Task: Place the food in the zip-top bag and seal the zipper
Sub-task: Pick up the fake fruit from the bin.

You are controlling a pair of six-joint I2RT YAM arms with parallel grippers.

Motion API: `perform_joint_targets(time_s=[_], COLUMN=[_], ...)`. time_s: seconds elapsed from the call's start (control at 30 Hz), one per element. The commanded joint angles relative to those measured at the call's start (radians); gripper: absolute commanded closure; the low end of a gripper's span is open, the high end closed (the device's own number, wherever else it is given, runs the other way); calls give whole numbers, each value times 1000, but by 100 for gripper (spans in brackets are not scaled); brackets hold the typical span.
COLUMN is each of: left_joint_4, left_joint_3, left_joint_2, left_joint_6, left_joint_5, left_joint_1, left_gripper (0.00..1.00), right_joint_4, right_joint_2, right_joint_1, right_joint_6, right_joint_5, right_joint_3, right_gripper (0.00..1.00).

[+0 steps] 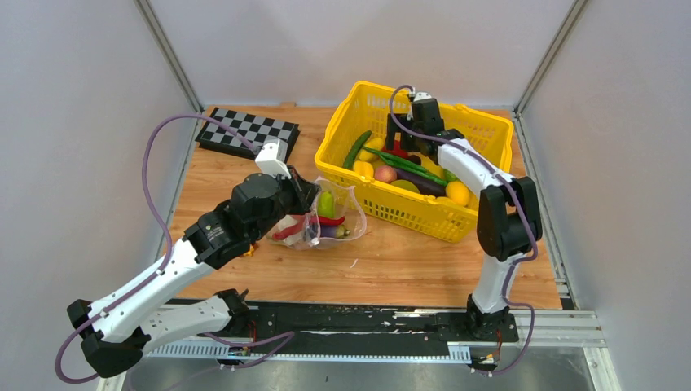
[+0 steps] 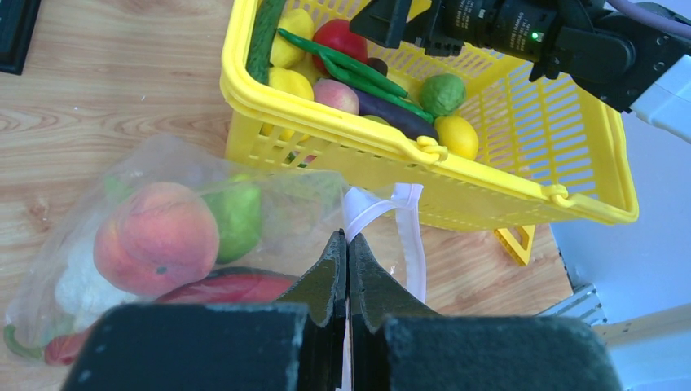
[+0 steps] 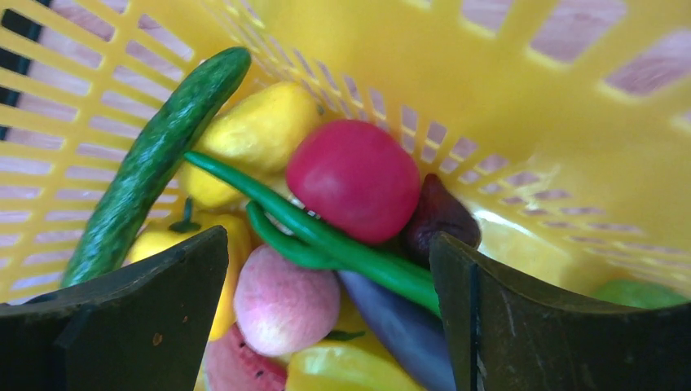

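Food (image 1: 399, 173) sits in two spots on the matte wood-grain table (image 1: 407, 269): most in a basket, some in the zip-top bag.

Yellow basket (image 1: 407, 213) is rigid plastic w/ slotted lattice walls and a thick rolled rim. It stands at the far right of the table. Right gripper (image 3: 330, 244) hangs inside it, dark flat fingers spread wide, gripping nothing, w/ a smooth round red tomato (image 3: 354, 179) between and below them. A flat black & white checkerboard (image 1: 248, 132) lies far left.

Zip-top bag (image 1: 342, 208) slumps mid-table, just beside the basket's near-left corner. It is thin clear film, crinkled and floppy, mouth gaping up. Left gripper (image 2: 348, 240) is closed tight on the bag's edge, black textured pads flat together w/ a pale sliver between.

In the bag we see a fuzzy-looking orange-pink peach (image 2: 155, 236), a glossy green piece (image 2: 236, 216) & a slick red pepper (image 2: 236, 287).

In the basket we see a long bumpy cucumber (image 3: 151, 167) leaning on the wall, a lumpy yellow lemon (image 3: 253, 134), a glossy purple eggplant (image 3: 399, 326), a pale pink round fruit (image 3: 285, 301) & slim curved green beans (image 3: 318, 236) lying across the pile.

Smallest: a narrow white strip (image 2: 411, 236) loops at the bag's mouth, right by the left fingertips. We can't tell if it's the zipper.
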Motion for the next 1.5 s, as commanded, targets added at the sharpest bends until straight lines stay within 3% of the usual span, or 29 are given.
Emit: perform_joint_targets(time_s=[0.0, 0.1, 0.5, 1.1, 1.3, 1.47], left_joint_4=[-5, -8, -9, -3, 7, 10], left_joint_3=[21, 13, 33, 26, 25, 21], left_joint_2=[-33, -41, -1, -4, 0, 5], left_joint_6=[15, 18, 26, 20, 19, 17], left_joint_5=[-37, -54, -17, -13, -5, -4], left_joint_1=[4, 4, 4, 4, 4, 4], left_gripper=[100, 100, 100, 100, 100, 100], right_joint_4=[74, 50, 31, 262, 205, 271], right_joint_2=[49, 97, 204, 75, 168, 201], right_joint_1=[-6, -14, -40, -40, -44, -44], right_joint_6=[-166, -241, -280, -252, -262, -210], right_joint_5=[115, 95, -118, -123, -150, -161], right_joint_3=[64, 84, 112, -173, -59, -31], right_gripper=[8, 13, 36, 34, 28, 22])
